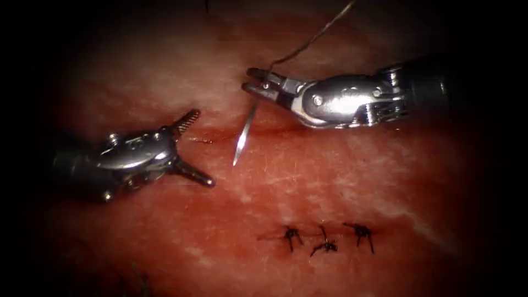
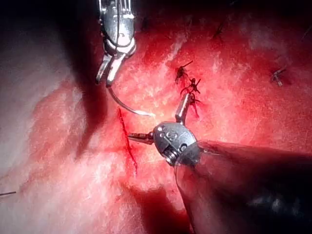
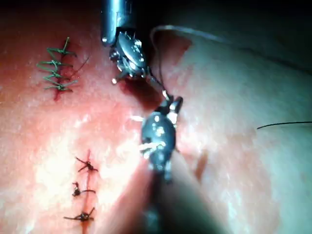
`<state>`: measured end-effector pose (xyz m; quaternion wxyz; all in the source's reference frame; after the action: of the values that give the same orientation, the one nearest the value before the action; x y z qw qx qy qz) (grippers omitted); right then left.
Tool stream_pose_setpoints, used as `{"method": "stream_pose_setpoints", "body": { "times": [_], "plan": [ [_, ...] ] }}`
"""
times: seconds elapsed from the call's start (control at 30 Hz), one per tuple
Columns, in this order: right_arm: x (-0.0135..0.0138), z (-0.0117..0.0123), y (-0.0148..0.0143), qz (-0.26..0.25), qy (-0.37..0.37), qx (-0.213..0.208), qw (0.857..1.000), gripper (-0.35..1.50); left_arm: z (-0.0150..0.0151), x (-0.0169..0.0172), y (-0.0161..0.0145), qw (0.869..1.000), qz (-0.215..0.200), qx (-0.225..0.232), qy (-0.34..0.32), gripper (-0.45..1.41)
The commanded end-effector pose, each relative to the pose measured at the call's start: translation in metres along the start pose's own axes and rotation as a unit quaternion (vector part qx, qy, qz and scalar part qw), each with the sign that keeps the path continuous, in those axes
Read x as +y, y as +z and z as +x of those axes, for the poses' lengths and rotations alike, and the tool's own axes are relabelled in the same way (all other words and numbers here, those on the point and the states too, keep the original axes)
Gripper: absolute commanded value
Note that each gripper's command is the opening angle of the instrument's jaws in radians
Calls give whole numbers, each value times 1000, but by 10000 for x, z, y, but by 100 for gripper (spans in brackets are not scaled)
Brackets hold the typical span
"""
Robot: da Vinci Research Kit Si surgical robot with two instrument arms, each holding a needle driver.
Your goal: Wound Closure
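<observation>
Endoscope, right tool: the steel right needle driver [image 1: 254, 80] comes in from the right, its jaws pinching the curved steel needle [image 1: 243, 132] near its thread end.
Endoscope, needle: free of the tissue, long axis hanging down from the jaws, tip just below the short red cut [image 1: 204, 139] in the pink pork tissue [image 1: 330, 181]; the thin dark thread [image 1: 313, 37] runs up and away.
Endoscope, left tool: the steel left needle driver [image 1: 192, 146], jaws spread wide and holding nothing, lies left of the needle tip, the nearer arm to it.
Endoscope, stitches: three dark knotted stitches [image 1: 324, 237] sit well below.
Left wrist view: the needle [image 2: 127, 106] curves from the right tool [image 2: 108, 73] toward the spread left jaws [image 2: 158, 122], beside the cut [image 2: 127, 141].
Right wrist view: the right tool [image 3: 171, 105] faces the left tool [image 3: 127, 61].
</observation>
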<state>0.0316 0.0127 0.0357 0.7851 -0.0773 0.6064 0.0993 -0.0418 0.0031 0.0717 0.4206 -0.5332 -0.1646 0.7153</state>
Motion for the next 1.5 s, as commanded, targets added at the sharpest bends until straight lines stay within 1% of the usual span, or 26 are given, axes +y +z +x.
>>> {"method": "stream_pose_setpoints", "body": {
  "times": [0.03, 0.17, 0.3, 0.43, 0.6, 0.73, 0.8, 0.97, 1.23, 1.3, 1.5],
  "plan": [
    [1, -5, 16, 14, -18, 2, 1000, -35, -16, 4, 7, 1000, 1, -13, 4, 128],
    [5, -11, 28, 41, -68, 9, 997, -35, -32, 7, 15, 999, 5, -41, 11, 123],
    [15, -16, 42, 56, -119, 21, 991, -35, -44, 9, 24, 998, 4, -61, 17, 116],
    [20, -21, 50, 72, -144, 34, 986, -35, -52, 7, 28, 997, 2, -74, 22, 110],
    [15, -30, 57, 89, -174, 50, 979, -35, -61, 1, 31, 996, 2, -90, 27, 100],
    [8, -34, 70, 85, -196, 53, 975, -35, -70, -5, 40, 995, 3, -97, 32, 94],
    [6, -34, 76, 84, -220, 56, 970, -35, -75, -8, 45, 994, 2, -98, 38, 93],
    [6, -37, 80, 80, -241, 60, 965, -35, -82, -14, 49, 994, -1, -99, 37, 89],
    [-6, -50, 89, 72, -269, 71, 958, -35, -99, -26, 54, 994, -1, -103, 32, 84],
    [-10, -56, 93, 70, -284, 74, 953, -35, -102, -29, 54, 994, -2, -105, 34, 83],
    [-9, -58, 94, 62, -287, 81, 953, -35, -103, -29, 54, 994, -4, -105, 32, 78]
  ]
}}
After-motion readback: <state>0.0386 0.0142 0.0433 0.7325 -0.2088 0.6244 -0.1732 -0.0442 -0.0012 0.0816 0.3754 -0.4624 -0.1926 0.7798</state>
